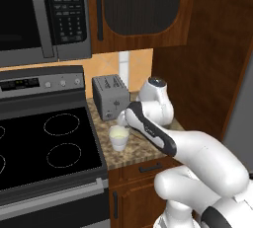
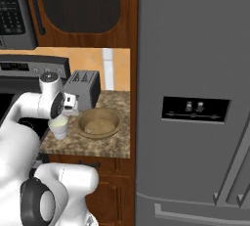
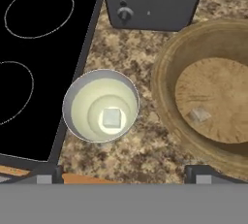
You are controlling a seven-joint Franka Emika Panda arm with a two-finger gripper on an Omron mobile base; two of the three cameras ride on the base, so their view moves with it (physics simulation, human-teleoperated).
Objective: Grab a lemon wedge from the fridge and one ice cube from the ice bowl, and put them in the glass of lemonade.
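Observation:
The glass of lemonade [image 3: 100, 105] stands on the granite counter between stove and ice bowl, with a whitish ice cube [image 3: 111, 118] lying in its pale liquid. My gripper [image 3: 123, 177] hovers straight above it, open and empty, its fingertips [image 3: 46, 177] spread wide. To the right the tan ice bowl [image 3: 164, 87] holds one ice cube [image 3: 199, 115]. In the right base view the hand [image 2: 68, 103] sits over the glass [image 2: 59, 127], beside the bowl [image 2: 100, 122]. The grey fridge [image 2: 195, 98] stands shut on the right. The lemon wedge is out of view.
A grey toaster [image 1: 111, 95] stands behind the glass [image 1: 119, 137] and bowl. The black stove top [image 1: 44, 143] borders the counter on the left, with a microwave [image 1: 44, 15] and wooden cabinets above. The counter strip is narrow.

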